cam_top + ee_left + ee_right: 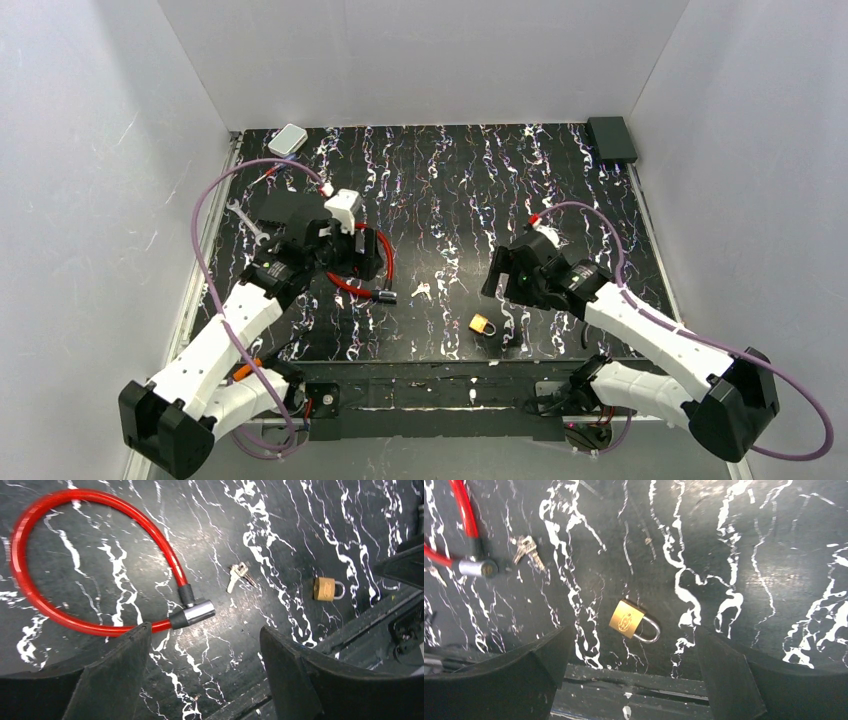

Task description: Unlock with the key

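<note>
1. Starting at the near edge of the desk [450, 180]: the brass padlock [626, 619] lies flat just in from that edge. Its shackle looks pushed in and nothing is touching it.
2. The right hand [634, 680] hangs over that spot with its fingers spread wide and nothing in them. In the right wrist view the padlock shows in the gap between the two fingers, clear of both.
3. A bit farther in and to the left is the little bunch of silver keys [239, 575], lying loose on the desk. They sit between the padlock and the cable lock [195, 612], touching neither.
4. The cable lock is a red loop whose ends meet at a silver locking end. That end points toward the keys and lies close to them, while the loop curls away to the left.
5. The left hand [205, 680] is up over the cable lock, fingers well apart and empty. The silver end sits just past its fingertips in the left wrist view.
6. Farther back on the left side, a small wrench [245, 222] lies near the desk's left edge.
7. At the very back, a white box [288, 139] sits at the far left corner and a black box [611, 138] at the far right corner.
</note>
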